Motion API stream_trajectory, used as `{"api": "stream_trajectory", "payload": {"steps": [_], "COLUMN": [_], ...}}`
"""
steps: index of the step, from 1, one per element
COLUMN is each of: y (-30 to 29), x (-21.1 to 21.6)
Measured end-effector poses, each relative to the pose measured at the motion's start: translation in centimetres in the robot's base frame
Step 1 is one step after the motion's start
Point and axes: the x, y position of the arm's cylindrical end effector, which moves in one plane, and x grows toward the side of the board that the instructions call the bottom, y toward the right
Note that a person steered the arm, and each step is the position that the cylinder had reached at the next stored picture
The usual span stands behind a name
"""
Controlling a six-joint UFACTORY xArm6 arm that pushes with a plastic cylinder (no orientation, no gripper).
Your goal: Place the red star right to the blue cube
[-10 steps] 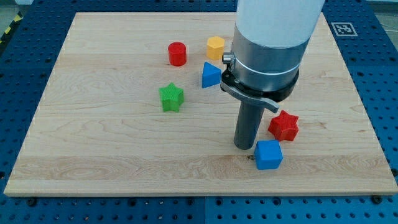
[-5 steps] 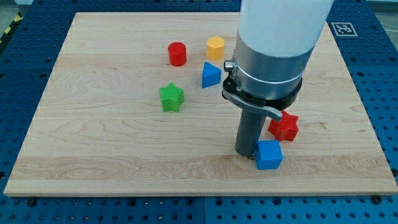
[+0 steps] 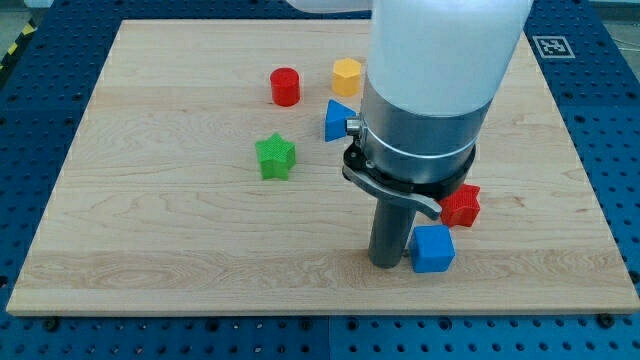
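Note:
The blue cube sits near the board's lower right. The red star lies just above and to the right of it, partly hidden by the arm's body. My tip rests on the board just left of the blue cube, close to its left side; I cannot tell whether they touch.
A green star lies left of centre. A red cylinder, a yellow block and a blue triangular block sit near the view's top. The wooden board ends at a blue perforated table.
My tip has moved toward the camera and slightly left, from behind and left of the blue cube to directly left of it. The blocks have barely moved.

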Motion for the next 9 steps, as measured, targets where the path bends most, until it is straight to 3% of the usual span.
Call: {"api": "stream_trajectory", "payload": {"steps": [3,9], "y": [0.0,4.8], "x": [-4.7,-4.0]}}
